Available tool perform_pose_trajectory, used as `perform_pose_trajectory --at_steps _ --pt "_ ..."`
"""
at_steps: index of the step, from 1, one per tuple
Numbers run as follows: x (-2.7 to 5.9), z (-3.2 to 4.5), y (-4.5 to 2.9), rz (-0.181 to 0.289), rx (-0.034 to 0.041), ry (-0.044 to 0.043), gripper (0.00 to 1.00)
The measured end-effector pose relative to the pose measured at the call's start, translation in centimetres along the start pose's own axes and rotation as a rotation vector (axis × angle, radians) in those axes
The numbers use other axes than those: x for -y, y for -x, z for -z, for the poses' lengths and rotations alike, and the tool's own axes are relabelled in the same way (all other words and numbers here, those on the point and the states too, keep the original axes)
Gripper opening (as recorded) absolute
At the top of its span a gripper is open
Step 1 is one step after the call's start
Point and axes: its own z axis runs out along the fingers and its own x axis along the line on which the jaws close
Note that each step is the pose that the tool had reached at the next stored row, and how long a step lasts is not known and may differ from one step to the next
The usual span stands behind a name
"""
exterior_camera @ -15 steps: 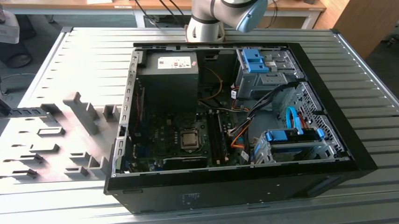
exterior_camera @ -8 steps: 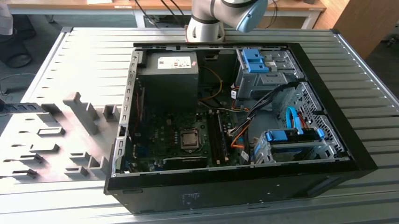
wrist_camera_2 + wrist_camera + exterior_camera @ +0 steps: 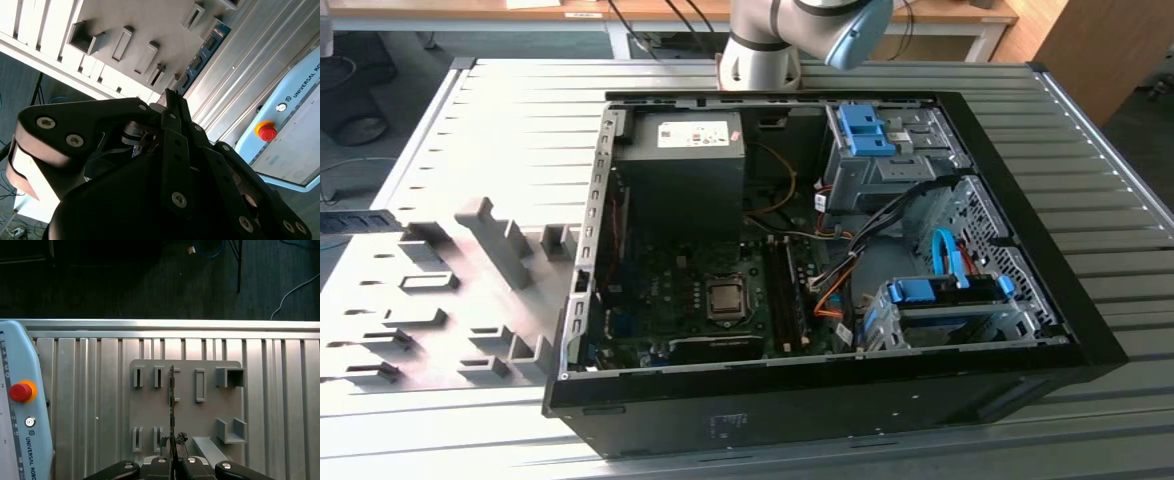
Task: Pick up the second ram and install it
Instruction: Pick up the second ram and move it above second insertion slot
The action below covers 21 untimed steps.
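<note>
First wrist view gave me the closest look. The gripper (image 3: 173, 440) had its dark fingers (image 3: 181, 437) drawn in almost fully, one on each side of the second ram (image 3: 172, 400), clamped on its near end. From that camera the board showed edge-on, a thin dark line running straight out from between the fingertips. In the second wrist view the second ram (image 3: 206, 54) showed me its face instead, a long narrow blue-green strip with small dark chips in a row, reaching away from the gripper (image 3: 172, 97). It was held out over the grey fixture plate (image 3: 185, 415), which lay behind it with its upright slots and two open box-shaped holders. The plate sat flat on a ribbed aluminium table (image 3: 90, 390). A pale blue control pendant (image 3: 20, 440) with a red button (image 3: 20, 391) showed to one side, well apart from the plate. Past the table edge I saw a dark floor (image 3: 125, 280) with loose cables (image 3: 295, 290). In the exterior view the open computer case (image 3: 854, 400) lay on the same table, just beside the plate on the exterior view's right. The arm (image 3: 767, 50) rose behind the case, with wooden benches (image 3: 947, 12) beyond.
</note>
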Motion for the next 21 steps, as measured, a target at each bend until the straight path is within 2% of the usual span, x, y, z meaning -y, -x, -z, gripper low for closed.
perform_pose_trajectory --at_steps 7,10,21 --pt "0.01 0.02 0.01 0.0 -0.0001 0.0001 0.14" --pt "0.32 0.01 0.01 0.0 0.0003 0.0002 0.14" --pt "3.88 0.14 0.13 0.0 0.0004 0.0007 0.14"
